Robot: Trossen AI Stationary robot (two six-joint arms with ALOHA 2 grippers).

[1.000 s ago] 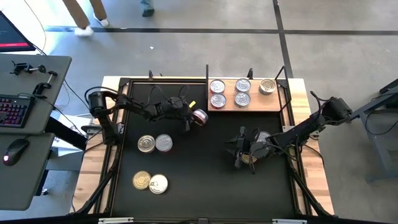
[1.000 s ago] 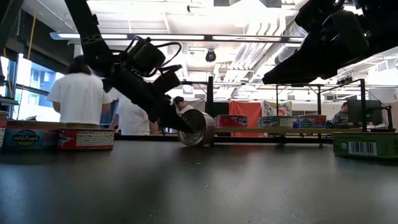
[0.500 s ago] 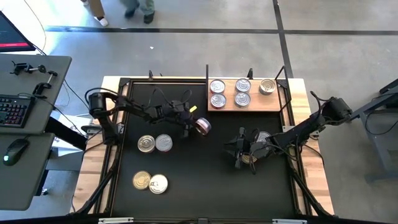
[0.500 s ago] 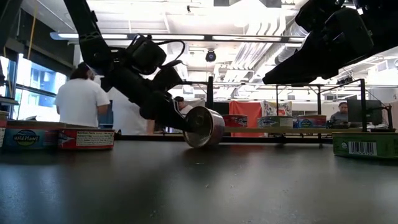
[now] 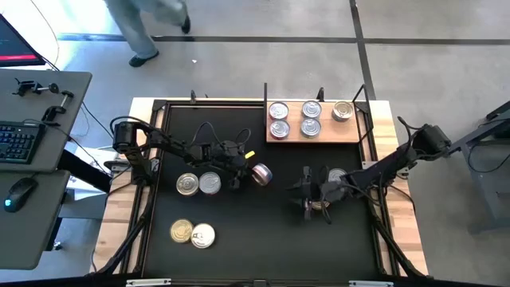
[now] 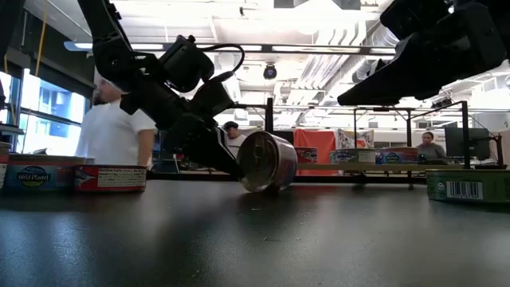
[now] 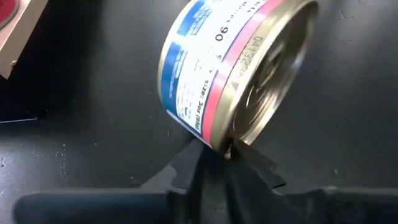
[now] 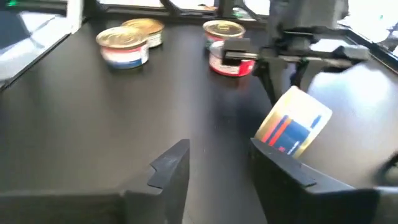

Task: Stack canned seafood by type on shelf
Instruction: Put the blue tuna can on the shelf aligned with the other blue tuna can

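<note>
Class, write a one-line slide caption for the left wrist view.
Left tool pinching the rim of a tilted tin above the black mat.

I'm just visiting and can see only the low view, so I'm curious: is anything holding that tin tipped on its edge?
Observer: Yes. The left wrist view shows the left gripper pinching the tilted can by its rim.
Operator: How many tins are on the shelf?
Observer: From above, five cans stand on the shelf.
Operator: And the other arm?
Observer: The right gripper is open, with nothing between its fingers.
</note>
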